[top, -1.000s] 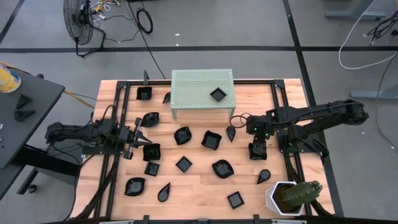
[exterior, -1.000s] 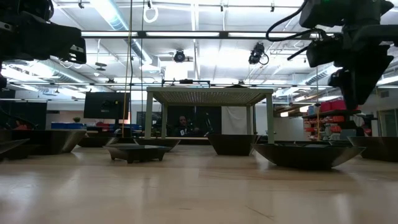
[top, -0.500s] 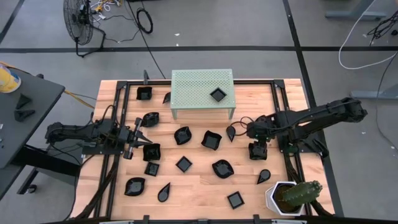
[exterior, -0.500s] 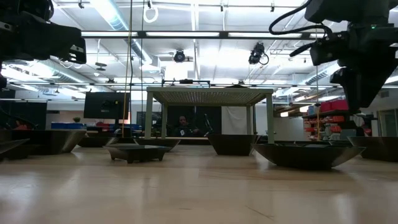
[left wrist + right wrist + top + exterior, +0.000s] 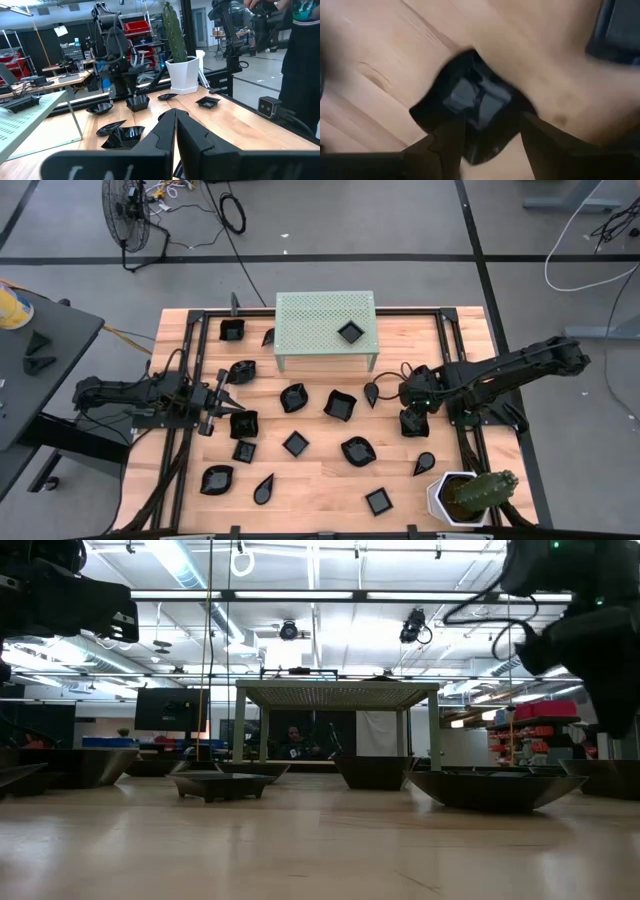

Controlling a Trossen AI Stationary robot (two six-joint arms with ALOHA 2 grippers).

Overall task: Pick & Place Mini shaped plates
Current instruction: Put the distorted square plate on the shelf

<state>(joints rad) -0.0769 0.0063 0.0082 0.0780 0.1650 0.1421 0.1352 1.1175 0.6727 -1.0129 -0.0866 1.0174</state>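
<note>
Several mini shaped plates, glossy black, lie on their bases across the wooden table [image 5: 320,480], and one plate [image 5: 350,332] sits on the pale green stand [image 5: 318,320]. My right gripper [image 5: 414,416] points down, open, over a small square plate [image 5: 472,97] that lies flat on the wood. Its two fingers [image 5: 447,142] stand on either side of one corner of the plate, and no touch shows. My left gripper [image 5: 175,125] waits at the table's left side, level and shut on nothing, beside another plate [image 5: 244,423].
A white pot with a cactus [image 5: 465,495] stands at the near right corner. Black rails [image 5: 450,350] run along the table's sides. A teardrop plate [image 5: 371,393] and a wavy plate [image 5: 357,451] lie close to the right gripper. A person [image 5: 300,55] stands beyond the table.
My right gripper has rolled about its downward-pointing line and sunk a little toward the square plate, staying open. The plate has not moved.
</note>
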